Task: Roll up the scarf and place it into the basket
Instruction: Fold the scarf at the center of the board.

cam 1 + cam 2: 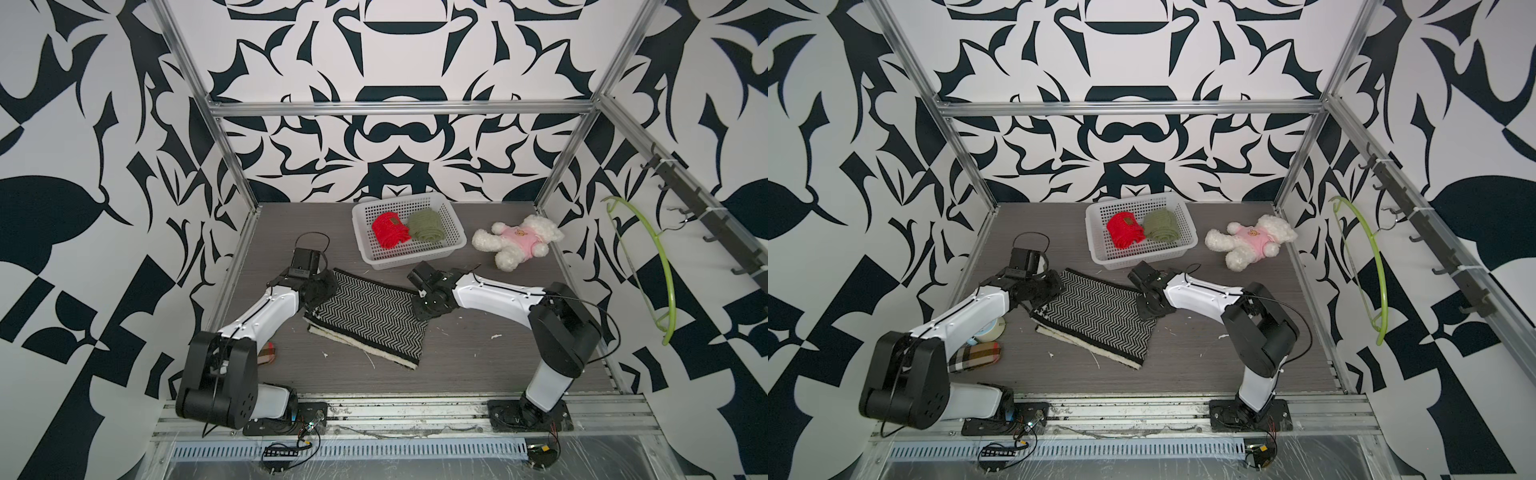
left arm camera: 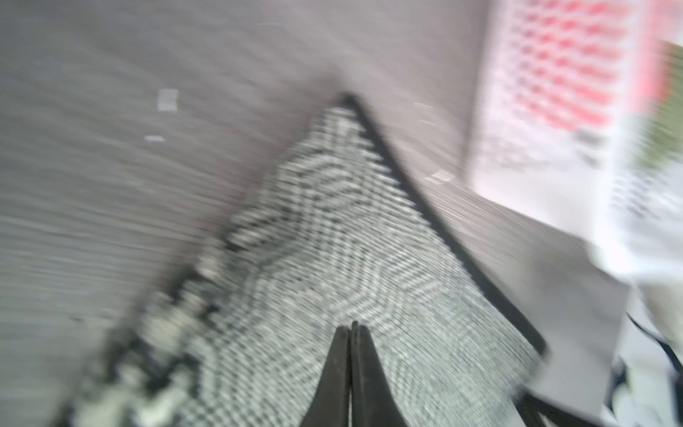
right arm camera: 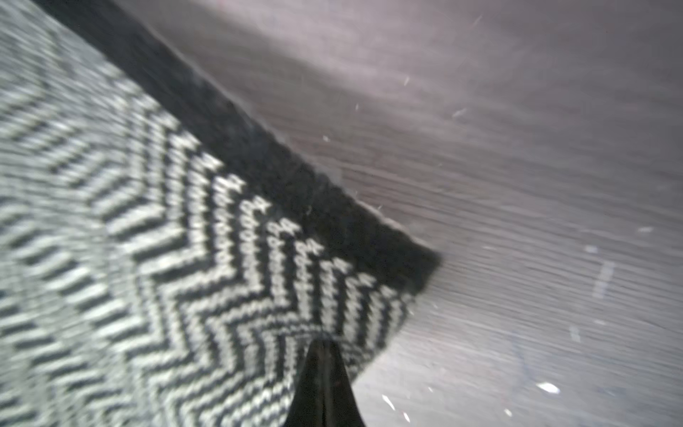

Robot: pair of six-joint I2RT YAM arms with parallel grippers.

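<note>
- My left hand (image 2: 351, 327) is moving near the far left corner of the scarf (image 1: 370, 316). In the left wrist view its fingers are pressed together above the herringbone knit, so I read it as closed on nothing, though the view is blurred.
- The scarf lies folded in layers near the middle of the table (image 1: 478, 353), flat and not yet rolled, with its cream underside showing along the near edge.
- My right hand (image 3: 321, 344) is at the far right corner, just inside the black border. The knit puckers around its closed tips, so it is grasping the scarf there.
- The basket (image 1: 415, 251) stands just beyond the scarf, near the far edge of the table. A red roll (image 1: 388, 230) and a green roll (image 1: 424, 224) already lie in it, with bare floor along its near side.
- A plush bear (image 1: 519, 241) lies to the right of the basket, clear of the work.
- As I judge it, the roll has not begun, with only the far right corner pinched.
- The next move calls for bringing my left hand alone to the near right corner while my right hand stays at the far right corner.
</note>
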